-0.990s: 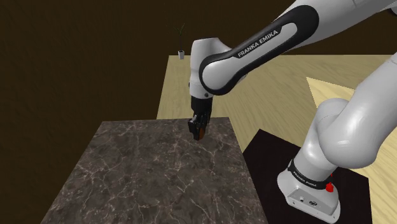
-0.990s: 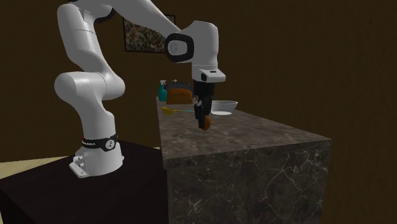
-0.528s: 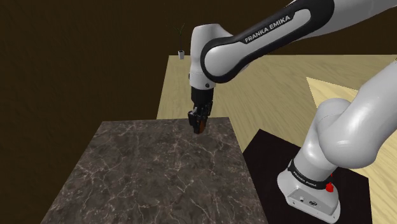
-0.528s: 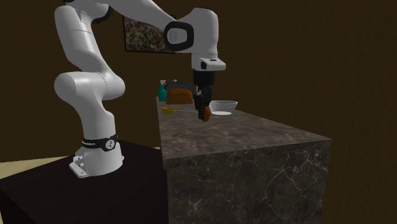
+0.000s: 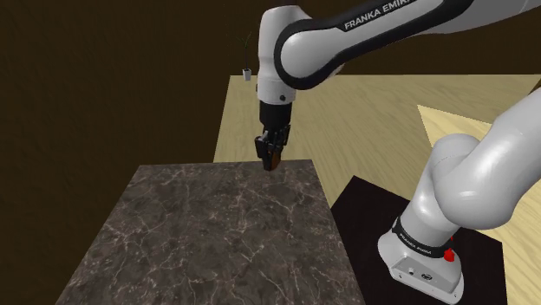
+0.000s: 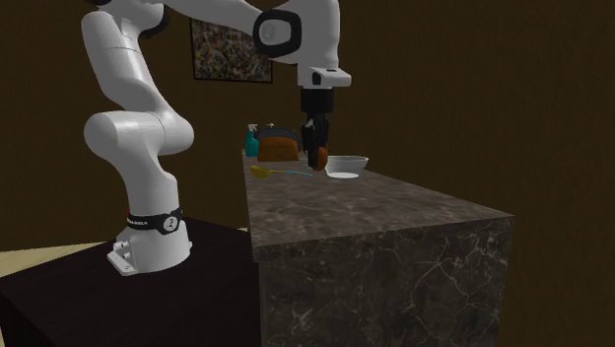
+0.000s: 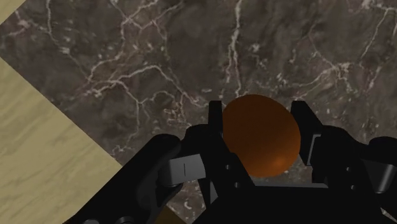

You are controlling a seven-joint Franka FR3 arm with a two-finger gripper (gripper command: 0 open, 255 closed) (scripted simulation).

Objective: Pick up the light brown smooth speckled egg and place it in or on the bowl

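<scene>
My black gripper (image 7: 257,137) is shut on a smooth orange-brown egg (image 7: 262,135), clasped between both fingers. In the shoulder view the gripper (image 5: 271,161) hangs above the far edge of the dark marble counter (image 5: 199,243), with the egg (image 5: 273,163) at its tips. From the second exterior view the gripper (image 6: 316,158) holds the egg (image 6: 317,158) well above the counter top. A shallow white bowl (image 6: 347,166) sits on the counter just to the egg's right in that view, further back.
A teal spray bottle (image 6: 252,144), a brown rounded object (image 6: 280,148) and a yellow utensil (image 6: 264,172) sit at the counter's far end in the second exterior view. Light wooden floor (image 5: 364,121) lies beyond the counter, and the arm's stand (image 5: 425,260) is beside it.
The gripper has risen nearly straight up with the egg. Its grip has not changed.
</scene>
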